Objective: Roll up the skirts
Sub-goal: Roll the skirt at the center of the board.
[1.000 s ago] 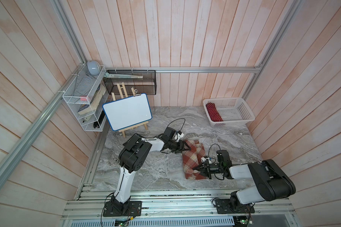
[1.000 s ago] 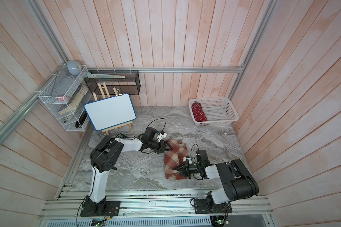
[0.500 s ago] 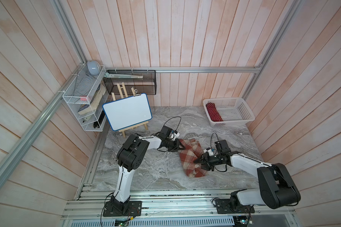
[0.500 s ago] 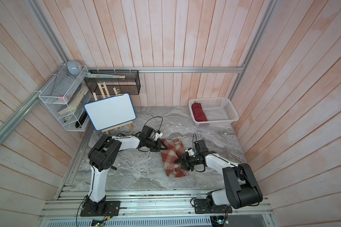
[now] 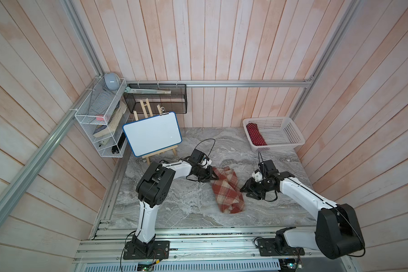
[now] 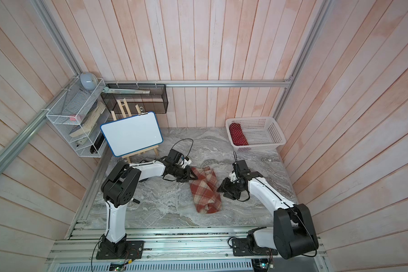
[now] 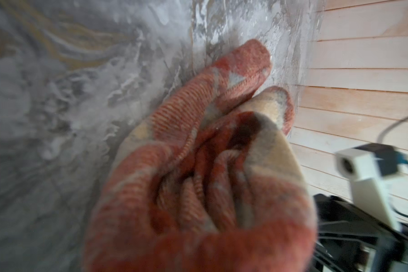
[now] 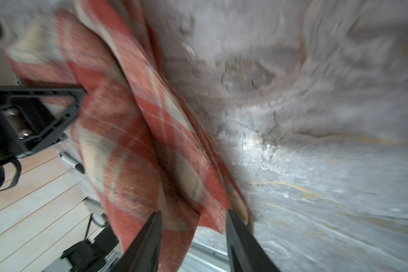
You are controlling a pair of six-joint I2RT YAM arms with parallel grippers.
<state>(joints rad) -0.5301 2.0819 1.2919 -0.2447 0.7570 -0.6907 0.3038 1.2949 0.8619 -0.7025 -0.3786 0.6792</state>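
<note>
The skirt (image 5: 226, 188) is a rust-red, cream and tan plaid bundle lying lengthwise on the marble table in both top views (image 6: 205, 190). My left gripper (image 5: 212, 177) is shut on its far left end. In the left wrist view the bunched cloth (image 7: 210, 164) fills the frame and hides the jaws. My right gripper (image 5: 244, 190) stands open at the skirt's right edge, about halfway along. In the right wrist view its two black fingertips (image 8: 237, 233) are apart, and the cloth's edge (image 8: 127, 131) hangs just beyond and between them. Nothing is pinched.
A white basket (image 5: 280, 146) at the back right holds a dark red dotted roll (image 5: 256, 135). A whiteboard on an easel (image 5: 152, 133) stands at the back left, by a wire shelf (image 5: 99, 122) and black mesh rack (image 5: 156, 101). A dark pen (image 6: 136, 200) lies near the left arm.
My right gripper has let go of the skirt and opened, and its arm has swung out to the right. My left gripper has closed on the far end. The bundle now lies more slanted.
</note>
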